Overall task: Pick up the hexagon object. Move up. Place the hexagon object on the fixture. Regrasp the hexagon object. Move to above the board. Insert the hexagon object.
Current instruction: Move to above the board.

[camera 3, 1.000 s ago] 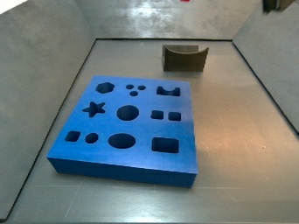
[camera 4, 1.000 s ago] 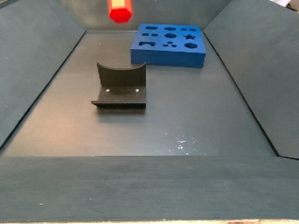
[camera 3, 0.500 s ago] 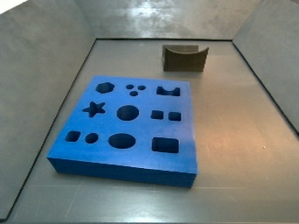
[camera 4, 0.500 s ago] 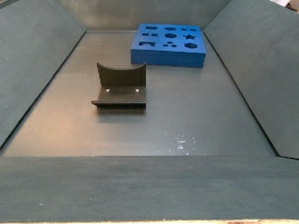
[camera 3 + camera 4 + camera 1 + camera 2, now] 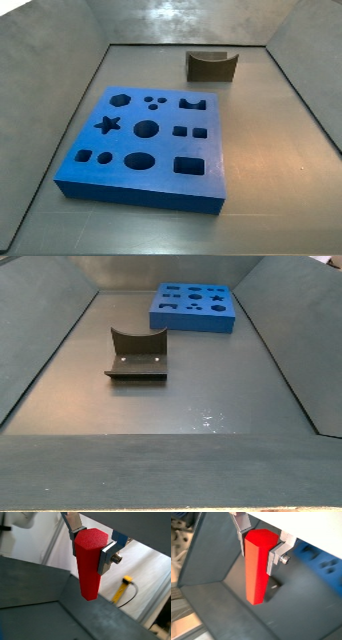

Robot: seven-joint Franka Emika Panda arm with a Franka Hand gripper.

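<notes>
High above the fixture (image 5: 136,354) and out of both side views, I logged the gripper (image 5: 91,543) clenched on the hexagon object (image 5: 89,564), tilted; move-up step judged done, next calling for insertion into the board's hexagonal hole.

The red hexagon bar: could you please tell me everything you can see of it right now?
The bar is a plain matte bright red prism with a hexagonal end face and flat sides, looking like plastic. The hand is shut on it near one end: silver fingers press opposite faces, and most of its length hangs free beyond them. Both wrist views show it; neither side view does, so it is held out of their sight. It touches nothing else, neither the fixture nor the board.
</notes>
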